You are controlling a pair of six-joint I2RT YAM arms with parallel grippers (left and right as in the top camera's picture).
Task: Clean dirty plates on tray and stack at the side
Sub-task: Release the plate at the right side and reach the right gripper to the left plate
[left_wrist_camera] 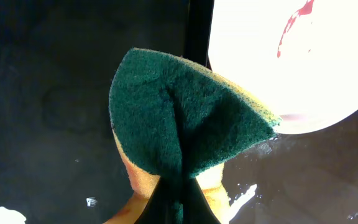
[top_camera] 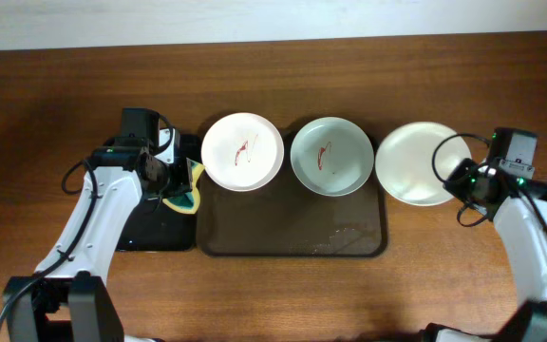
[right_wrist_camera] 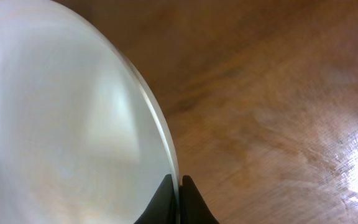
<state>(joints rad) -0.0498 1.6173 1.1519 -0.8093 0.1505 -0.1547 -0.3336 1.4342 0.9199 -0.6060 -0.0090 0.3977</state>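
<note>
Looking down from overhead, you have one plate of three that shows clean. Your right gripper (top_camera: pixel 456 180) is clenched on the rim of the round shallow white plate with no smear (top_camera: pixel 411 163). That plate is at the right side of the large dark brown rectangular tray (top_camera: pixel 283 228), its edge just overlapping the tray's right rim. The right wrist view shows the rim pinched between the fingers, with bare wooden table (right_wrist_camera: pixel 278 93) beyond. Whether the plate lies flat or is lifted, I can't tell you. It's the only plate on that side, so no stack yet.

At the tray's left edge, your left gripper (left_wrist_camera: pixel 179 202) is clamped on a folded green-and-yellow scouring sponge (left_wrist_camera: pixel 179 118). The sponge hangs over the seam between the tray and the smaller black tray (top_camera: pixel 155 228) just left of it.

Two to go, both carrying red. The white plate with a red smear at the tray's back-left corner (top_camera: pixel 242 152) is right beside the sponge's tip, though I can't confirm contact. The second smeared white plate (top_camera: pixel 330 157) is at the tray's back, right of centre. Both lap over the tray's far rim.

By my reckoning you're about a third in, with two plates to wipe, two to carry over to the right side, and the whole stack to build.
</note>
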